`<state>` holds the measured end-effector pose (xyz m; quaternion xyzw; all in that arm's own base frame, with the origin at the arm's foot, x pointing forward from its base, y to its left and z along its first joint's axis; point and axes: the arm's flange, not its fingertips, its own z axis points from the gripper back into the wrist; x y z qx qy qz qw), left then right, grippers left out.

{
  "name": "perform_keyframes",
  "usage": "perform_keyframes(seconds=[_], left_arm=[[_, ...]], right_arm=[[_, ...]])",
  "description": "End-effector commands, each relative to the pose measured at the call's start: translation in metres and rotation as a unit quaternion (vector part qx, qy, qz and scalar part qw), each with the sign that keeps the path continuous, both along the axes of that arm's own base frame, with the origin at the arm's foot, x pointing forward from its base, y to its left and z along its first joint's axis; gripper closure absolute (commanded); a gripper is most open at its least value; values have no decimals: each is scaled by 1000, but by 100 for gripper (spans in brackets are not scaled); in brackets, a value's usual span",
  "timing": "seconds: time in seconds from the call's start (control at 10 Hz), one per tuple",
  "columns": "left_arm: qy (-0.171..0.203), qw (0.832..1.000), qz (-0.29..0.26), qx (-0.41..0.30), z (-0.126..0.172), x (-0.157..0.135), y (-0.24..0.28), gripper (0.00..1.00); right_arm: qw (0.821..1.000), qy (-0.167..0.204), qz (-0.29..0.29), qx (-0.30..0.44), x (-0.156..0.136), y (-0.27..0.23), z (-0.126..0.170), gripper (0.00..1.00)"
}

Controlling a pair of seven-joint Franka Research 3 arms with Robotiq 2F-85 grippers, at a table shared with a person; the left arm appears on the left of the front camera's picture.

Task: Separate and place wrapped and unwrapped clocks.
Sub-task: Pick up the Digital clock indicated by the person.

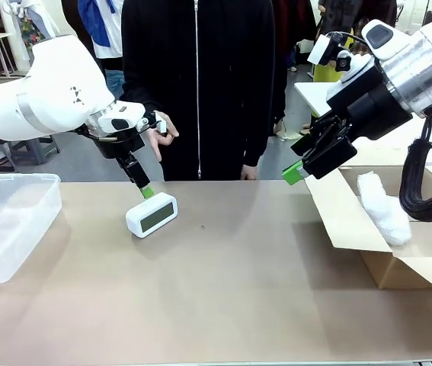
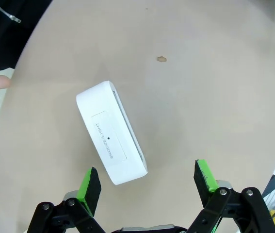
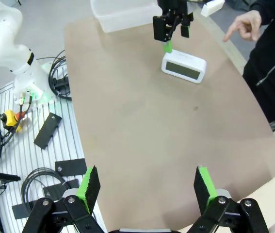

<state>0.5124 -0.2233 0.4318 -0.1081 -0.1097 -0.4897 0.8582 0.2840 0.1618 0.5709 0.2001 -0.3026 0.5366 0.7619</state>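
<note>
The bare white clock [image 1: 152,214] with a dark screen stands on the table left of centre. My left gripper [image 1: 145,189] hangs just above and behind it. In the left wrist view that gripper [image 2: 147,182] is open, and the clock's white top [image 2: 110,133] lies just ahead of its green pads, untouched. My right gripper [image 1: 298,172] hovers open at the flap of the cardboard box; from its wrist view [image 3: 147,184] the clock [image 3: 184,68] is far off. One bubble-wrapped bundle [image 1: 383,207] lies in the box. The second bundle is out of view.
The brown cardboard box [image 1: 353,229] stands open at the right edge. A clear plastic tub [image 1: 10,221] sits at the left edge. A person in black stands at the far side, with one hand [image 1: 160,134] near my left wrist and a finger [image 3: 239,26] pointing.
</note>
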Motion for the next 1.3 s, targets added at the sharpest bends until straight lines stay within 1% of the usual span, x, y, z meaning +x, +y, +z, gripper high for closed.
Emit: perform_keyframes(seconds=[0.0, 0.2, 0.4, 0.7, 1.2], left_arm=[[36, 999, 9, -2, -14, 30, -15, 0], [41, 998, 39, 8, -26, 40, -20, 0], [49, 997, 59, 23, -37, 46, -24, 0], [51, 994, 82, 45, -53, 56, -28, 0], [67, 992, 84, 73, -70, 73, -27, 0]], right_arm=[[1000, -1, 4, 2, 2, 1, -1, 0], [1000, -1, 4, 2, 2, 1, -1, 0], [1000, -1, 4, 2, 2, 1, -1, 0], [1000, -1, 4, 2, 2, 1, -1, 0], [1000, -1, 4, 2, 2, 1, -1, 0]])
